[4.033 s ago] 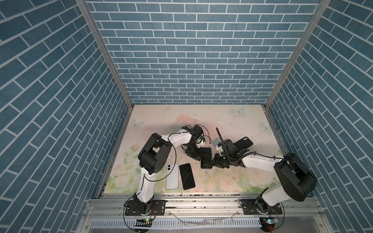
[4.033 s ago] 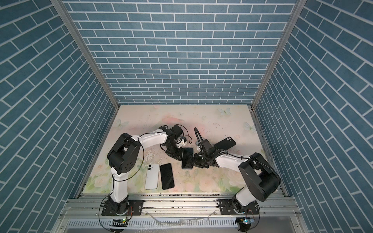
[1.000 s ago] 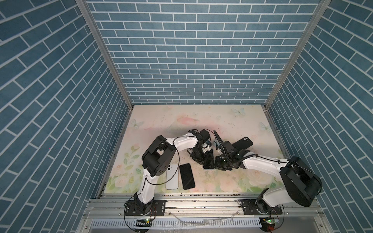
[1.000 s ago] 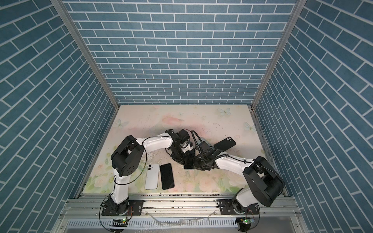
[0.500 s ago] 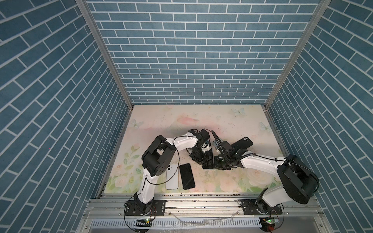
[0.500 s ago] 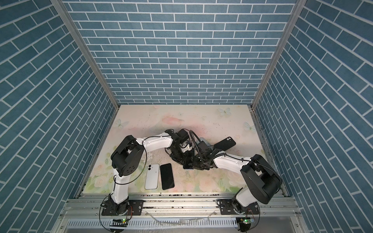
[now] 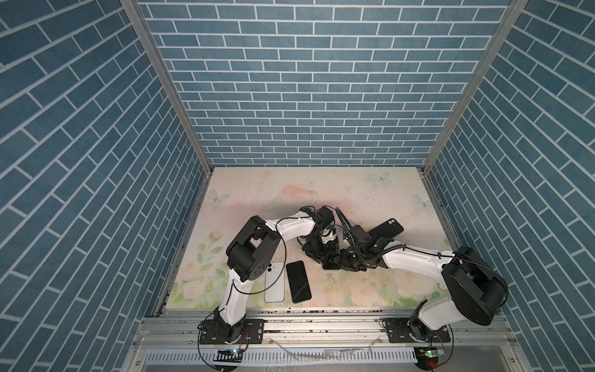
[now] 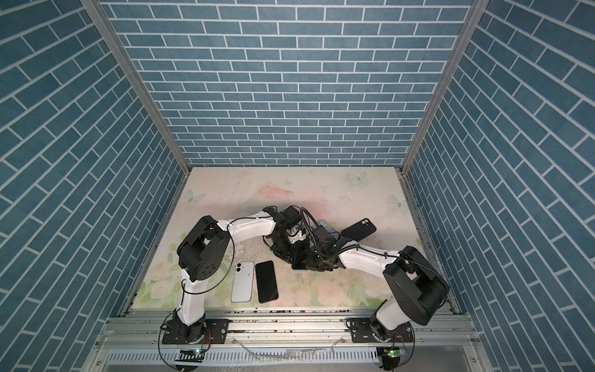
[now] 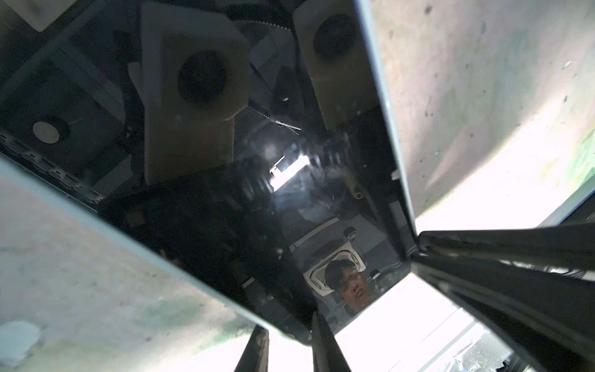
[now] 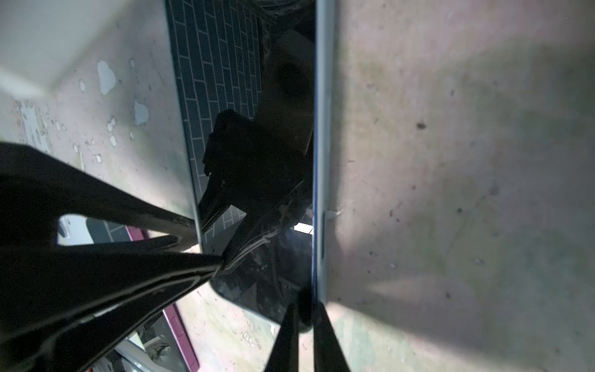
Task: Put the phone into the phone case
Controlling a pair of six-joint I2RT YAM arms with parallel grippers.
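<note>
Two white-and-black arms meet at the middle of the floral-printed worktop (image 7: 289,193), their grippers crowded nose to nose over a phone (image 7: 330,266). Its glossy black screen and pale blue-grey rim fill both wrist views. The left gripper (image 9: 287,322) holds its slim black fingers part open at one rounded corner of the phone, one over the glass and one outside the rim. The right gripper (image 10: 306,306) sets its fingertips close on either side of a long edge near another corner; whether they press it cannot be told. Nor can it be told whether the phone lies flat or tipped. The matte black phone case (image 7: 386,229), with a round camera opening at one corner, lies aslant toward the right edge, apart from the phone. Its near end is hidden behind the right arm's wrist. Near the front edge, left of the middle, a white phone (image 7: 274,283) lies back-up just beside a black slab phone (image 7: 298,286), and the left arm's elbow overhangs the white one. The worktop's print is pale, scuffed and flaked. An aluminium rail (image 7: 322,317) bounds the front edge, and blue brick-patterned walls (image 7: 306,96) rise on the other three sides. The back half, up to the rear wall, lies open, as does a strip along the left edge.
</note>
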